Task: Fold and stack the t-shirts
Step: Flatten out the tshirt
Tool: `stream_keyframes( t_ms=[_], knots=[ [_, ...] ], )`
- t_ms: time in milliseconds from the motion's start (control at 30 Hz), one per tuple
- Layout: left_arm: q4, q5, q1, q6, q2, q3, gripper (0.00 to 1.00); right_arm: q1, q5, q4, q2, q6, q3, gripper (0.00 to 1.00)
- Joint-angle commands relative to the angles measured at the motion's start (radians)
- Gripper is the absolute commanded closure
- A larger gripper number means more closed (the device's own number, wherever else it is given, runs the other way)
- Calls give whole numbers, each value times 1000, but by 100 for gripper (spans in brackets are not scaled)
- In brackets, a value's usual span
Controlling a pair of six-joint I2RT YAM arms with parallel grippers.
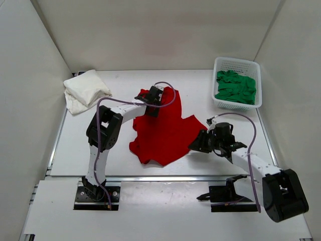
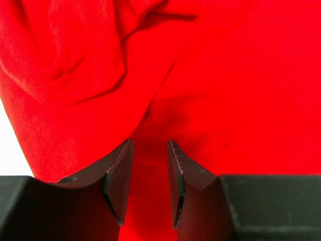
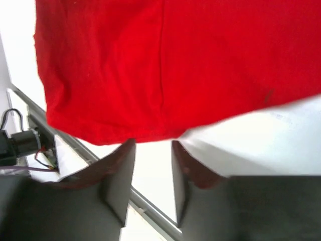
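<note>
The bright red t-shirt [image 1: 163, 133] lies crumpled and partly spread in the middle of the table. My left gripper [image 1: 152, 104] hangs over its far edge, and in the left wrist view its jaws [image 2: 150, 150] stand open with red cloth [image 2: 225, 75] filling everything beneath them. My right gripper [image 1: 194, 145] is at the shirt's right edge; its jaws [image 3: 153, 150] are open over bare table, with the red hem [image 3: 150, 65] just past the fingertips. The off-white t-shirt [image 1: 85, 90] sits folded at the back left. The green t-shirt [image 1: 235, 86] lies bunched in the basket.
A white perforated basket [image 1: 235, 62] stands at the back right. White walls enclose the table on three sides. A metal rail [image 3: 150, 208] runs along the table's near edge, close to the right gripper.
</note>
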State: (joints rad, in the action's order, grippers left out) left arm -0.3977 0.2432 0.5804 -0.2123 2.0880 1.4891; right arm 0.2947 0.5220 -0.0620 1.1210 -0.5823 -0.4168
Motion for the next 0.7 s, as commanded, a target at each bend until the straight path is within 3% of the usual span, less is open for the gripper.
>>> stream_keyframes(
  t_ms=[0, 167, 467, 500, 567, 633, 667],
  knots=[
    [17, 61, -25, 73, -36, 57, 56, 8, 4, 189, -98, -65, 65, 65],
    [29, 120, -30, 108, -8, 65, 56, -15, 18, 212, -90, -71, 113, 57],
    [43, 191, -1, 139, 29, 83, 59, -15, 29, 269, -36, -83, 139, 56],
    [46, 176, -5, 131, 32, 86, 63, -20, 27, 268, -36, -79, 145, 56],
    [42, 169, -19, 119, 35, 97, 84, -35, 13, 268, -33, -89, 160, 54],
    [33, 168, -23, 103, 29, 111, 98, -57, -1, 264, -29, -109, 159, 54],
    [27, 171, -24, 93, 12, 114, 100, -58, -11, 251, -23, -120, 153, 54]
  ],
)
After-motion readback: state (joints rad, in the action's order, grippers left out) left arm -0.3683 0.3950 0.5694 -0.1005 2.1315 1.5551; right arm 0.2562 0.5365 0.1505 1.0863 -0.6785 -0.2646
